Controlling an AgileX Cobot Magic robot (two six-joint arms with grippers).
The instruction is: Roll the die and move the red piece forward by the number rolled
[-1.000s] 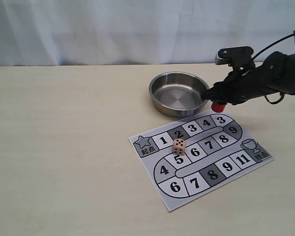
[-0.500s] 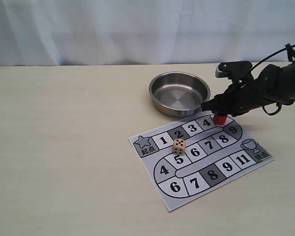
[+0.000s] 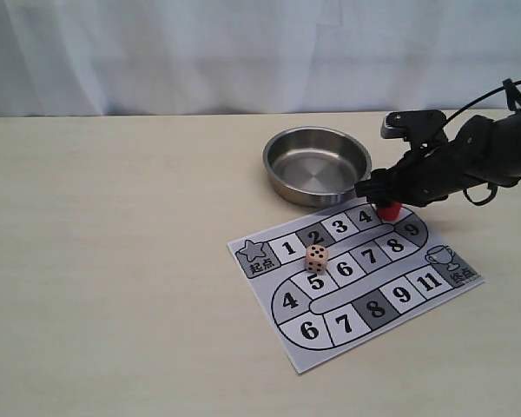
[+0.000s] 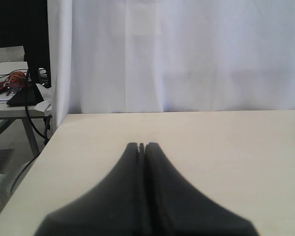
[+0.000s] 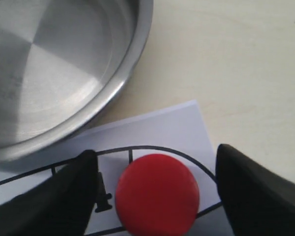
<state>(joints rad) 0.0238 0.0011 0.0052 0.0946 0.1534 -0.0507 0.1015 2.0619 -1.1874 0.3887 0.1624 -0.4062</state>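
The red piece (image 3: 387, 209) stands upright on the printed board (image 3: 356, 287), on the corner square just past the 4. My right gripper (image 3: 384, 199) hangs over it, open. In the right wrist view the red piece (image 5: 157, 194) sits between the two dark fingers (image 5: 73, 191) of that gripper (image 5: 156, 162), with a gap on each side. The tan die (image 3: 316, 257) rests on the board near the 2 and 5 squares, dark pips facing up. My left gripper (image 4: 141, 146) is shut and empty above bare table, and does not show in the exterior view.
A round steel bowl (image 3: 317, 163) stands just behind the board, its rim (image 5: 132, 64) close to the right gripper. The board is a loose paper sheet lying at an angle on the pale wooden table (image 3: 113, 261). A white curtain backs the table.
The right gripper came down from beside the bowl's rim with the red piece and set it on the board. Its fingers now stand apart from the piece. The die has not moved.
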